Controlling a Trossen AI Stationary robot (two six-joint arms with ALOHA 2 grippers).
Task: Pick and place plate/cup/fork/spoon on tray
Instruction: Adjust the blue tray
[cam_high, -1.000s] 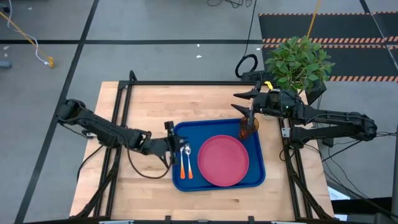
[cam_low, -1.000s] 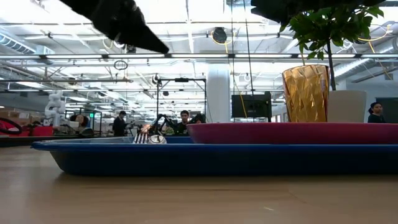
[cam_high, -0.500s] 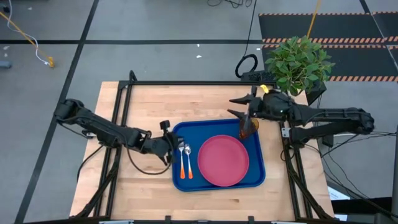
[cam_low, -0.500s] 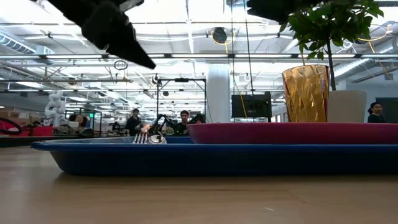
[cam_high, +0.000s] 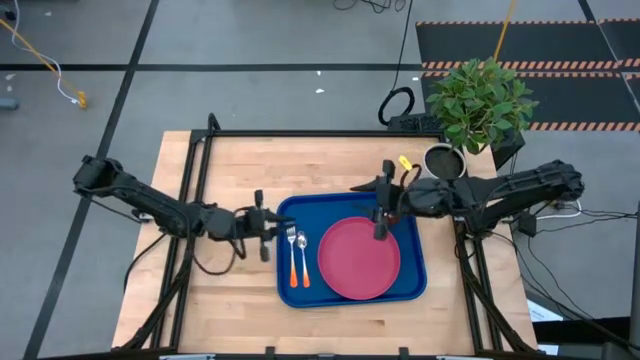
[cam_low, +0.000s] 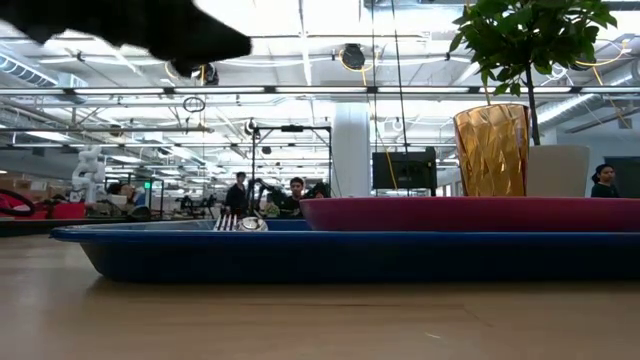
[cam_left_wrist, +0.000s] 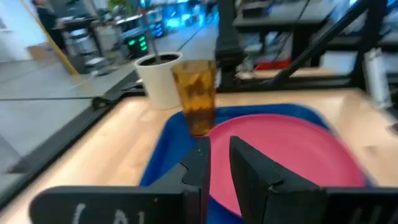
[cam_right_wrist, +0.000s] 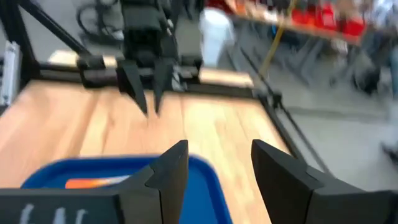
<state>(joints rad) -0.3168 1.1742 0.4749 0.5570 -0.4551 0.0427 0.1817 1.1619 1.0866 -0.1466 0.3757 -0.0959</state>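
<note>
From above, the blue tray (cam_high: 350, 290) is sitting around the middle of the table, carrying the pink plate (cam_high: 358, 258), with the fork (cam_high: 293, 258) and spoon (cam_high: 303, 258) lying side by side along its left edge. The right gripper (cam_high: 379, 210) is hovering over the tray's back edge with its fingers apart and nothing between them. The left gripper (cam_high: 261, 224) is hanging just off the tray's left edge, empty.

At table height, the cup (cam_low: 491, 149) is standing upright behind the plate.

The left wrist is showing its fingers (cam_left_wrist: 249, 163) only slightly apart.
</note>
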